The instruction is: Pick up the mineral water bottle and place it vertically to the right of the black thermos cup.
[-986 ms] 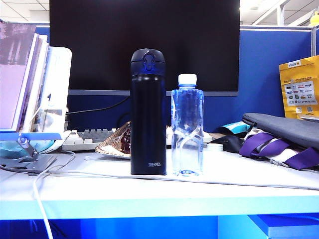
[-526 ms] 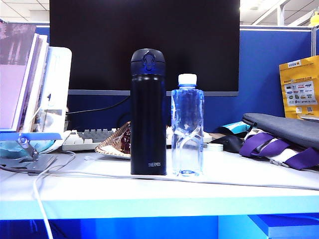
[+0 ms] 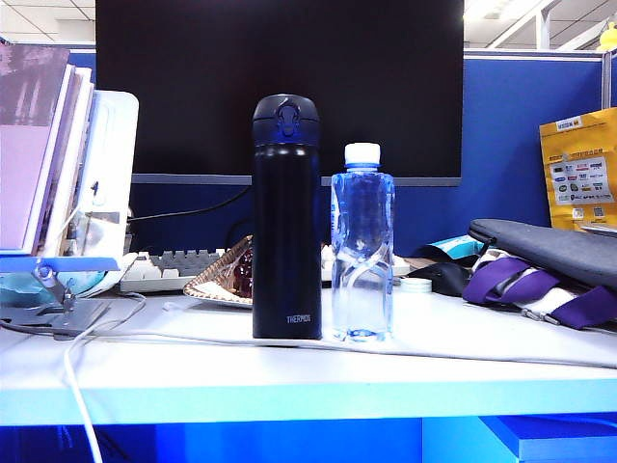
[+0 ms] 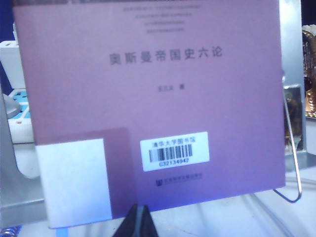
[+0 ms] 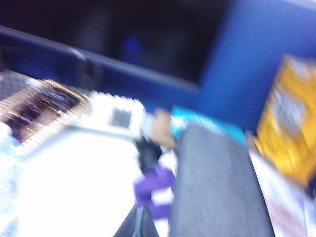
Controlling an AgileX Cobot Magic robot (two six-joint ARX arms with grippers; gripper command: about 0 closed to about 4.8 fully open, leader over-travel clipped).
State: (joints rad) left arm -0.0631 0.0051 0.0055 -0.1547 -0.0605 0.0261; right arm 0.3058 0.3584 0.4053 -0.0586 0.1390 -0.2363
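Note:
The mineral water bottle (image 3: 362,251), clear with a white cap, stands upright on the white table (image 3: 289,376), close against the right side of the black thermos cup (image 3: 286,222). Neither gripper shows in the exterior view. In the left wrist view my left gripper (image 4: 139,210) is shut and empty, facing a purple book cover (image 4: 148,98). The right wrist view is blurred. There my right gripper (image 5: 140,211) is shut and empty, pointing over the table toward a grey pouch (image 5: 212,182), with the bottle (image 5: 7,182) at the picture's edge.
A dark monitor (image 3: 280,87) stands behind. Books on a stand (image 3: 58,164) are at the left, with a keyboard (image 3: 164,270) and a woven dish (image 3: 227,280) behind the thermos. A white cable (image 3: 434,352) crosses the table. A grey pouch (image 3: 549,246) with purple straps lies right.

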